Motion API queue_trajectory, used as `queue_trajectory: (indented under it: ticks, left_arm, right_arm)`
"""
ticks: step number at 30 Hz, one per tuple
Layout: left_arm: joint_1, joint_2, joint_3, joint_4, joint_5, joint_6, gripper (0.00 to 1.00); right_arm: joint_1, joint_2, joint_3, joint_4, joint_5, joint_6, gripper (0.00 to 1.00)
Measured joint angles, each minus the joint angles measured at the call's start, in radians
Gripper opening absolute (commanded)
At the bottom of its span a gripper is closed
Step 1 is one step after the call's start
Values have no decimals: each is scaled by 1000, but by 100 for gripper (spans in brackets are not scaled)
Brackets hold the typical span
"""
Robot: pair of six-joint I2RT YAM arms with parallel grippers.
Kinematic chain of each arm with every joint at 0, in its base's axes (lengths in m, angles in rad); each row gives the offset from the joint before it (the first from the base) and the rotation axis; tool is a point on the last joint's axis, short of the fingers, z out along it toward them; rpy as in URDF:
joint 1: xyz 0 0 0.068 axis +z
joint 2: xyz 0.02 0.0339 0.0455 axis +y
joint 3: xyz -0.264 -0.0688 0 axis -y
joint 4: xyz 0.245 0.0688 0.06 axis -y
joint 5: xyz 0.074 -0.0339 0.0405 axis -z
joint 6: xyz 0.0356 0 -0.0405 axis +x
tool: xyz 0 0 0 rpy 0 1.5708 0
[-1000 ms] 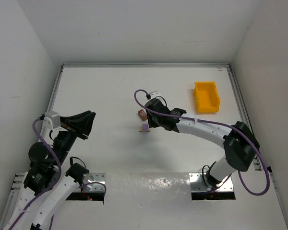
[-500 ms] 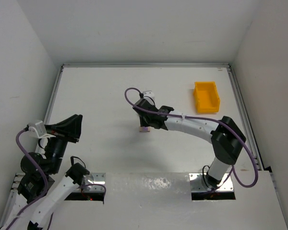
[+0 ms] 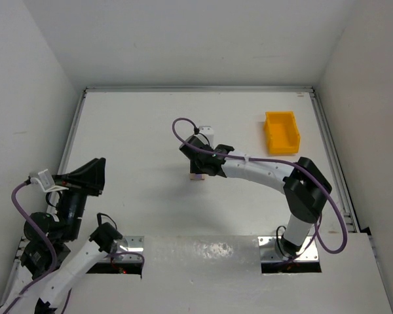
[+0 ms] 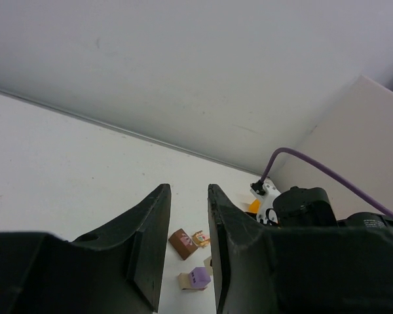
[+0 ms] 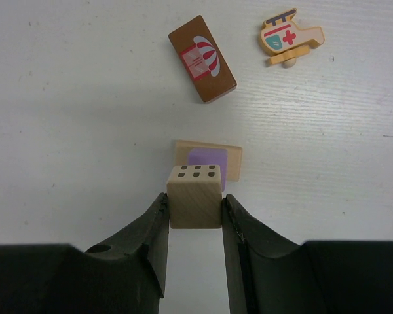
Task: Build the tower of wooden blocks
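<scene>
My right gripper (image 5: 194, 204) is shut on a pale tan cube (image 5: 194, 196) with six dark window marks. It holds the cube above a flat tan block with a purple top (image 5: 207, 161). A dark brown block with a striped awning picture (image 5: 202, 59) and a small helicopter-shaped piece (image 5: 289, 36) lie beyond on the table. In the top view the right gripper (image 3: 198, 163) hangs over the purple block (image 3: 196, 176). My left gripper (image 4: 188, 222) is raised at the near left, slightly open and empty; the brown block (image 4: 183, 243) and purple block (image 4: 195, 279) show far off between its fingers.
A yellow plastic bin (image 3: 281, 133) stands at the back right of the white table (image 3: 137, 131). White walls close in the table on the left, back and right. My left arm (image 3: 78, 186) sits at the near left corner.
My left arm has drawn back toward the near left. My right gripper has moved only a little left and is over the purple block, with the tan cube in it.
</scene>
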Motion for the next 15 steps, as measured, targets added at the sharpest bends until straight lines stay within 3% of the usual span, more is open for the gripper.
queue_trajectory:
  ticks: [15]
  left_arm:
    - [-29, -3, 0, -2, -5, 0, 27]
  right_arm:
    - [0, 21, -1, -1, -6, 45, 23]
